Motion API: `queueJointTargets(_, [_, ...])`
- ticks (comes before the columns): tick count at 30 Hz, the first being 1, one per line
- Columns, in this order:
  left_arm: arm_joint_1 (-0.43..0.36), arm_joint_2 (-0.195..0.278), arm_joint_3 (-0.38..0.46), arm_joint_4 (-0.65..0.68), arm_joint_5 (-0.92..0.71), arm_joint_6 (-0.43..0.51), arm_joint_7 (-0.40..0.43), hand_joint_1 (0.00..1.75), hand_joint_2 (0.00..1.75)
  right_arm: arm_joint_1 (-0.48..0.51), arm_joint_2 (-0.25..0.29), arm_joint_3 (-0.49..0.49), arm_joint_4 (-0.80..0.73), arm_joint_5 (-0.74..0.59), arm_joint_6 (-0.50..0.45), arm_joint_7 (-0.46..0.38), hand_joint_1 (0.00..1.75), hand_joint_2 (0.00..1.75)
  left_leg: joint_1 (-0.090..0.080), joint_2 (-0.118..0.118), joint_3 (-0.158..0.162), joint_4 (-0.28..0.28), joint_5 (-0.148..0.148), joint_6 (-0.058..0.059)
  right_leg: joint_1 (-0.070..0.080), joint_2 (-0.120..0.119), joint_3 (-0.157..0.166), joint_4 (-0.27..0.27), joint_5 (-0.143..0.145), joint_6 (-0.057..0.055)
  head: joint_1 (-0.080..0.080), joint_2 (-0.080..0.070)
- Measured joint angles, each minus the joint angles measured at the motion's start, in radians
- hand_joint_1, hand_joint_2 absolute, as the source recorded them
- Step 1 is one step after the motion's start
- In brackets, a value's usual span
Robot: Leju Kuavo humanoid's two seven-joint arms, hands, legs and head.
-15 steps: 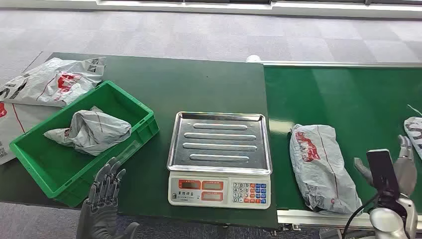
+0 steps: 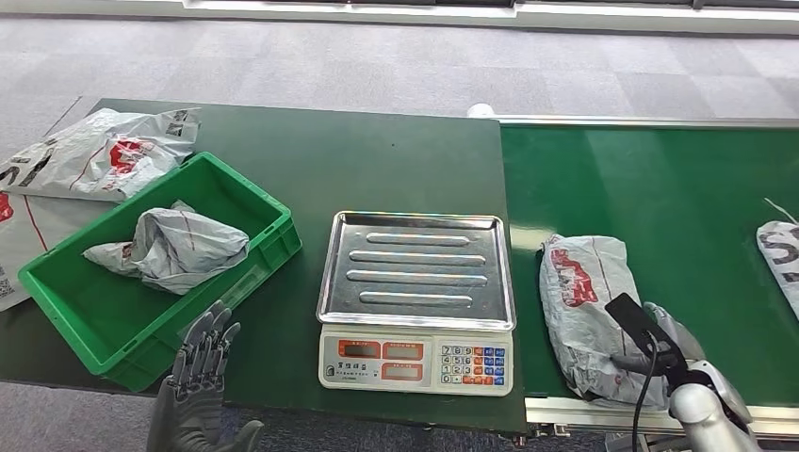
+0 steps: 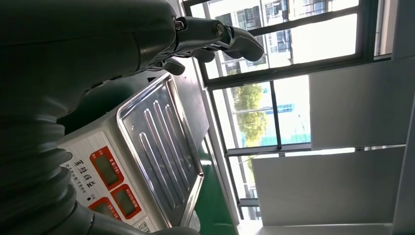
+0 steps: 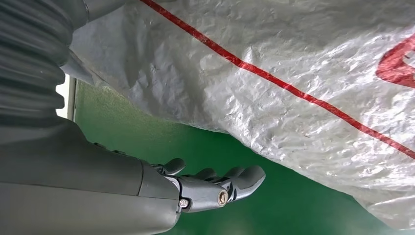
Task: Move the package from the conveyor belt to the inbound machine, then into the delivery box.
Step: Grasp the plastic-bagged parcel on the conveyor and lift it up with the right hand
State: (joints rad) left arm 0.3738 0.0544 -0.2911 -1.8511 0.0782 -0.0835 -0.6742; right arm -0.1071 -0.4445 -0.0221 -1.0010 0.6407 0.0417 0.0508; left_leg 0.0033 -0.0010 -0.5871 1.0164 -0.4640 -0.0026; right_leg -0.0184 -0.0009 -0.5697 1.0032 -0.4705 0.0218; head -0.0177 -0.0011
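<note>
A grey plastic package (image 2: pixel 586 301) with red print lies on the green conveyor belt (image 2: pixel 660 179), close to the scale. My right hand (image 2: pixel 664 341) is low at the package's right side, beside its near end. In the right wrist view its fingers (image 4: pixel 230 182) are stretched out over the belt (image 4: pixel 147 142) beside the package (image 4: pixel 274 73), holding nothing. The scale with a steel tray (image 2: pixel 416 268) stands in the middle of the table. My left hand (image 2: pixel 200 363) hovers open, fingers spread, by the front of the green box (image 2: pixel 283 226). In the left wrist view that hand (image 3: pixel 215 36) hangs near the tray (image 3: pixel 161 147).
A crumpled grey package (image 2: pixel 174 247) lies inside the green box. Two more bags (image 2: pixel 94 155) lie on the table's far left. Another package (image 2: pixel 780 250) sits on the belt at the right edge. The table's front edge runs just below the scale.
My right hand has dropped and moved left, up against the package's right side. Both packages on the belt have shifted slightly left. The left hand has hardly moved.
</note>
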Motion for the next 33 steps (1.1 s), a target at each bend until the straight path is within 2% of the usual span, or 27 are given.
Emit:
queueJointTargets(4, [-0.002,0.000,0.000,0.000,0.000,-0.001,0.002,0.00,1.75,-0.018,-0.009,0.025,0.027,-0.003,0.059,0.026,0.00,1.75,0.000,0.000,0.000,0.000,0.000,0.000,0.000,0.000,0.000,0.000,0.000,0.000,0.000,0.000])
queueJointTargets(5, [-0.004,0.000,0.000,0.000,-0.001,-0.003,0.004,0.00,1.75,-0.024,-0.011,0.033,0.035,-0.004,0.078,0.033,0.19,1.75,0.000,0.000,0.000,0.000,0.000,0.000,0.000,0.000,0.000,0.000,0.000,0.000,0.000,0.000])
queueJointTargets(8, [-0.008,0.000,0.000,0.000,-0.005,-0.011,0.010,0.00,1.75,-0.043,-0.019,0.058,0.060,-0.004,0.144,0.058,1.50,1.75,0.000,0.000,0.000,0.000,0.000,0.000,0.000,0.000,0.000,0.000,0.000,0.000,0.000,0.000])
queueJointTargets(9, [-0.009,0.000,0.000,0.000,-0.005,-0.012,0.011,0.00,1.75,-0.050,-0.021,0.068,0.070,-0.001,0.167,0.065,1.75,1.75,0.000,0.000,0.001,0.000,0.000,0.000,0.000,0.000,0.001,0.000,0.000,0.000,0.000,0.000])
queueJointTargets(12, [-0.009,0.000,0.000,0.000,-0.007,-0.010,0.012,0.00,1.75,-0.073,-0.028,0.096,0.097,0.012,0.203,0.076,1.75,1.75,0.000,0.000,0.002,0.000,0.000,0.000,0.000,0.000,0.002,0.000,0.000,0.000,0.000,0.000])
queueJointTargets(20, [-0.008,0.000,0.000,-0.003,-0.014,0.003,0.012,0.00,1.75,-0.118,-0.031,0.128,0.126,0.033,0.200,0.069,1.75,1.75,0.000,0.000,0.004,0.000,0.000,0.000,0.000,0.000,0.005,0.000,0.000,0.000,0.000,0.000])
queueJointTargets(26, [0.006,-0.002,0.001,-0.016,-0.017,0.003,0.014,0.00,1.75,-0.122,-0.025,0.129,0.127,0.049,0.145,0.058,1.75,1.75,0.000,-0.001,0.003,0.000,0.000,0.000,0.000,-0.002,0.005,0.000,0.000,0.000,0.000,0.000])
queueJointTargets(28, [0.013,-0.006,0.006,-0.022,-0.020,-0.004,0.016,0.00,1.75,-0.121,-0.016,0.126,0.123,0.032,0.079,0.032,1.75,1.75,0.000,-0.002,0.003,0.000,0.000,0.000,0.000,-0.002,0.004,0.000,0.000,0.000,0.000,0.000])
queueJointTargets(30, [0.019,-0.012,0.013,-0.029,-0.023,-0.013,0.017,0.00,1.75,-0.114,0.001,0.108,0.098,-0.029,-0.047,-0.040,1.75,1.75,0.000,-0.002,0.002,0.000,0.000,0.000,0.000,-0.002,0.003,0.000,0.000,0.000,0.000,0.000])
queueJointTargets(33, [0.026,-0.026,0.021,-0.039,-0.029,-0.019,0.017,0.00,1.75,-0.085,0.055,0.030,-0.024,-0.200,-0.334,-0.267,1.75,1.75,0.000,-0.003,0.001,0.000,0.001,0.000,0.000,-0.003,0.002,0.000,0.000,0.000,0.000,0.000])
